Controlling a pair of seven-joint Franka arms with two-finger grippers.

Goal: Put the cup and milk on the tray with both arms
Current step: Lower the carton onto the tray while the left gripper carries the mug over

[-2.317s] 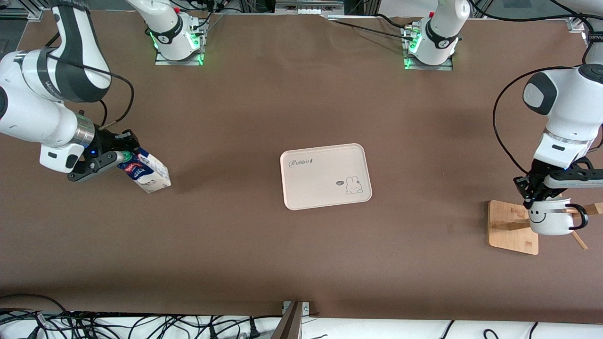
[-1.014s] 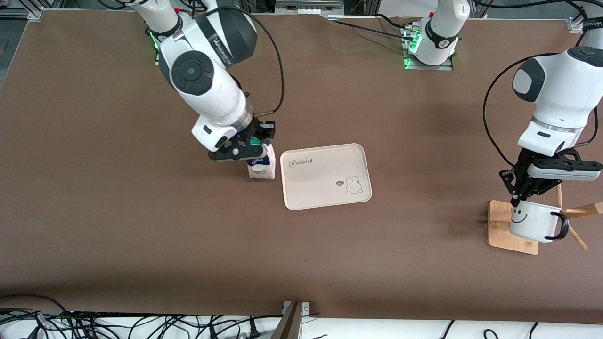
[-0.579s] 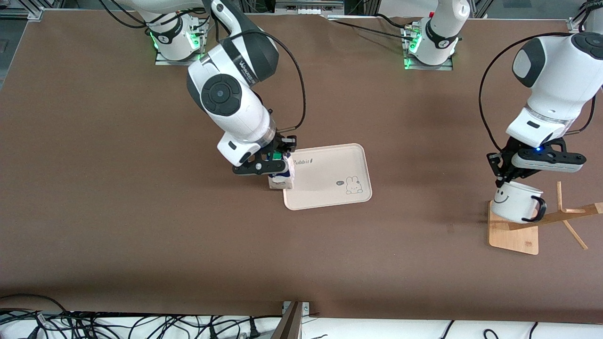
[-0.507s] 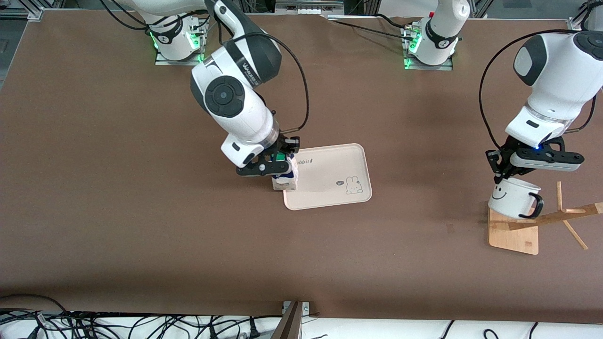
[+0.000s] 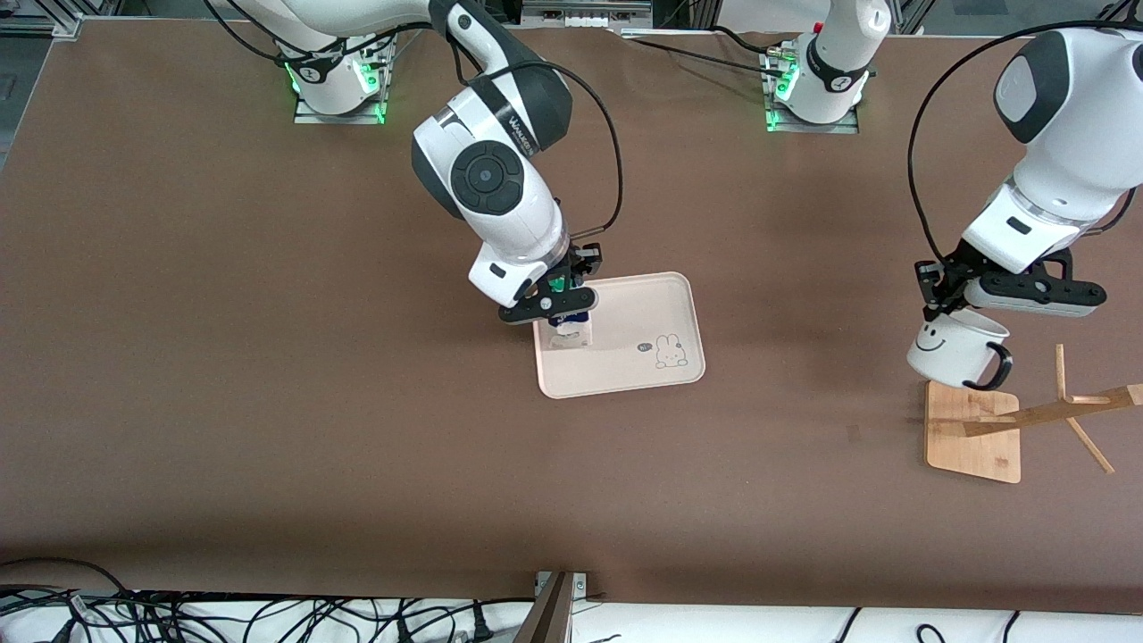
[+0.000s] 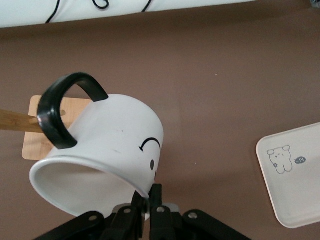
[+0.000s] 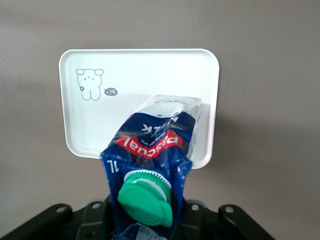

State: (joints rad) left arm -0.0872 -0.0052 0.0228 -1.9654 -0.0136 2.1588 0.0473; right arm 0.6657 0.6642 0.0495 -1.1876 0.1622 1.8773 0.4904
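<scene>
Over the tray's (image 5: 625,357) end toward the right arm, the milk (image 5: 569,332) is carried by the right gripper (image 5: 560,304), which is clamped on the carton's gabled top just beside the green cap (image 7: 145,197). Whether the carton's base already touches the tray cannot be told from the front view (the right wrist view shows it hanging over the tray's rim). The transport step is judged to be almost complete for this arm; a short lowering onto the tray floor, then a release, is called for next. Toward the left arm's end of the counter (image 5: 268,402), the cup (image 5: 957,353) is held tilted above the wooden rack base (image 5: 973,433), its rim pinched by the left gripper (image 6: 146,202). A carry across to the tray's bunny end is required, with room left for the carton.
</scene>
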